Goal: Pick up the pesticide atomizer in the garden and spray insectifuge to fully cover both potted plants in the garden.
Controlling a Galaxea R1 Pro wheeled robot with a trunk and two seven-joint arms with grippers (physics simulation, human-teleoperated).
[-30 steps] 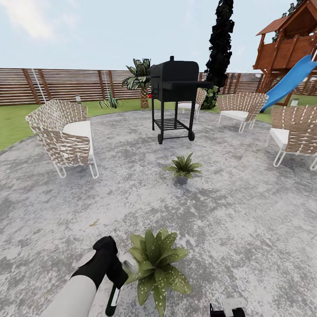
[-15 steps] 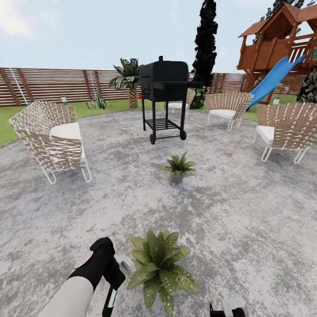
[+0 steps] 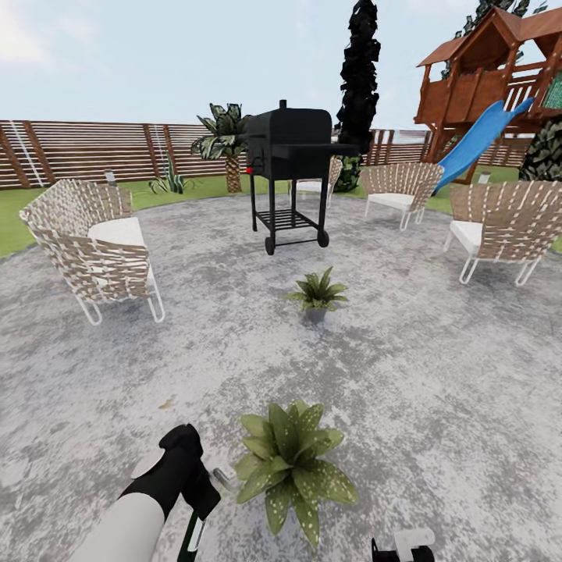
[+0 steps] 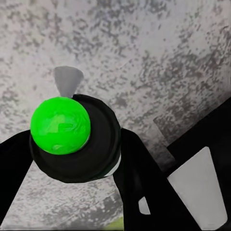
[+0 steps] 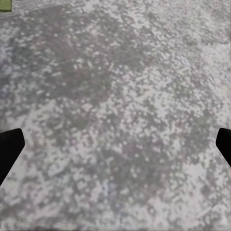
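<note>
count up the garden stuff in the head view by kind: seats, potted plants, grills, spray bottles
wicker seats: 4
potted plants: 2
grill: 1
pesticide atomizer: 1, in the left gripper
total: 8

The round grey mottled paving (image 3: 437, 390) is carrying everything. A potted plant (image 3: 293, 467) is sitting on it just beside the left fingers (image 3: 204, 492), a second potted plant (image 3: 316, 295) well beyond them, then the black grill (image 3: 293, 176) and wicker seats (image 3: 94, 250) standing farther out around its edge.
</note>
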